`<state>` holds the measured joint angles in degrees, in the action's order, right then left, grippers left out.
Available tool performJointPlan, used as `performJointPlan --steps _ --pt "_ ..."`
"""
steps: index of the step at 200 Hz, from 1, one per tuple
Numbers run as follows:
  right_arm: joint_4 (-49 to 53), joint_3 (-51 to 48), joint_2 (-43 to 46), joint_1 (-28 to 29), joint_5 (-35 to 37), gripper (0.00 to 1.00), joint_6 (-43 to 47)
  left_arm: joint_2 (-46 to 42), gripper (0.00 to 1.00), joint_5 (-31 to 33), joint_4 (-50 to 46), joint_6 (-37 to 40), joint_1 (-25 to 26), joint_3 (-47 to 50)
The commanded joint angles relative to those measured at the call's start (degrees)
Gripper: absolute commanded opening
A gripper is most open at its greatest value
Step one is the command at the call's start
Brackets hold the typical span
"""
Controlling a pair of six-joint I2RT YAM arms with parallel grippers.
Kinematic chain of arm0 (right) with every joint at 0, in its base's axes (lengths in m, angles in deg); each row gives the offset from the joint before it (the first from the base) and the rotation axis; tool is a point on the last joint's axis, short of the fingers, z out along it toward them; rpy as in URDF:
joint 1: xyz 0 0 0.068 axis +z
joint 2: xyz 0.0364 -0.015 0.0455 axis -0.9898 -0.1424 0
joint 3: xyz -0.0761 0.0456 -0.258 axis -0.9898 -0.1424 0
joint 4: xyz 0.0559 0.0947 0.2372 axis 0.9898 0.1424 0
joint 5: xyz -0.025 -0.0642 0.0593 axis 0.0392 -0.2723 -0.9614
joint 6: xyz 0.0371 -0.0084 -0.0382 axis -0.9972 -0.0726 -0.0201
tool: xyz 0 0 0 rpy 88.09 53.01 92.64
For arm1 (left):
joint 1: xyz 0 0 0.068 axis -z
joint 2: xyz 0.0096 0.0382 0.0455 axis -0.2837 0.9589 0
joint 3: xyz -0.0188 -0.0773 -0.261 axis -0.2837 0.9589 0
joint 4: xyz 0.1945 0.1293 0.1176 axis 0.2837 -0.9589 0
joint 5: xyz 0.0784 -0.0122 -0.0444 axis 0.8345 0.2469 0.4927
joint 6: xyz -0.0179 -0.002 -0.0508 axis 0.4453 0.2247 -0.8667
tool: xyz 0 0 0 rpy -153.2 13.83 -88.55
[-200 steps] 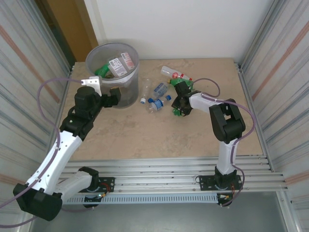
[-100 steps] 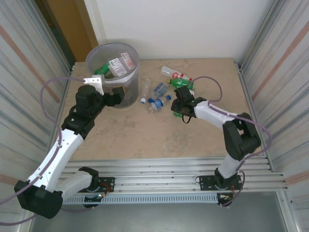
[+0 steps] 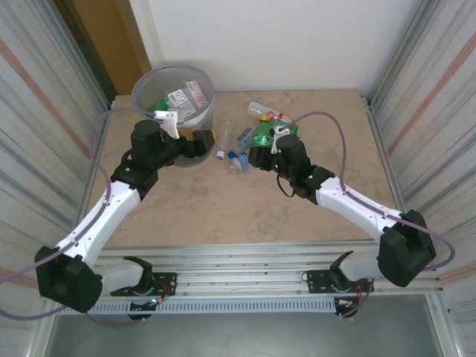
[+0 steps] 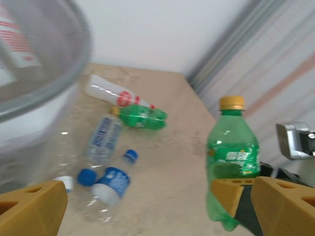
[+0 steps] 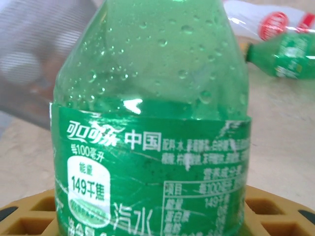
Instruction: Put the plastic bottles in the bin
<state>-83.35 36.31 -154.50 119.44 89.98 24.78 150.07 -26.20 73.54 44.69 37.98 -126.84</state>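
Observation:
My right gripper (image 3: 262, 146) is shut on an upright green plastic bottle (image 3: 262, 135) with a yellow cap, held above the table right of the bin (image 3: 202, 117). The right wrist view has its green label (image 5: 152, 123) close up between my fingers (image 5: 275, 206). My left gripper (image 3: 203, 141) stands open and empty beside the bin's wall (image 4: 44, 73). Past its right finger (image 4: 283, 204) the held bottle (image 4: 231, 147) shows. Loose bottles lie on the table: a clear one with a red label (image 4: 113, 93), a green one (image 4: 142, 117) and two clear ones with blue labels (image 4: 104, 140) (image 4: 110, 184).
The bin holds several bottles (image 3: 182, 100). Corrugated metal walls (image 3: 428, 111) close in both sides of the table, and a white wall stands behind. A metal rail frame (image 3: 245, 260) runs along the near edge. Bare tabletop (image 3: 223, 208) lies in front of the bottles.
My right arm has stretched left and carried the green bottle up toward the bin. My left gripper has swung right along the bin's front, still open.

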Motion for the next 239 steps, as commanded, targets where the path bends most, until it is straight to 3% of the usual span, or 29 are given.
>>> performJointPlan --steps 1,96,146,184,239 --pt "-6.88 -0.6 2.73 1.62 -4.31 0.44 5.61 2.31 0.96 -9.19 2.88 -0.84 2.05 -5.03" --pt "-13.13 1.02 4.05 4.12 -10.93 0.44 10.2 12.26 0.98 -21.34 6.11 -4.04 6.44 -12.13" --pt "-13.39 2.71 3.24 4.48 -11.04 0.44 11.37 14.48 0.89 -23.26 6.59 -5.53 7.85 -13.33" --pt "-13.33 4.23 2.29 4.5 -11.02 0.44 11.77 15.23 0.71 -24.36 7.35 -6.54 8.03 -13.25" --pt "-12.2 5.87 1.08 4.72 -11.13 0.46 12.03 14.9 0.36 -24.29 7.98 -6.97 8.03 -13.11"
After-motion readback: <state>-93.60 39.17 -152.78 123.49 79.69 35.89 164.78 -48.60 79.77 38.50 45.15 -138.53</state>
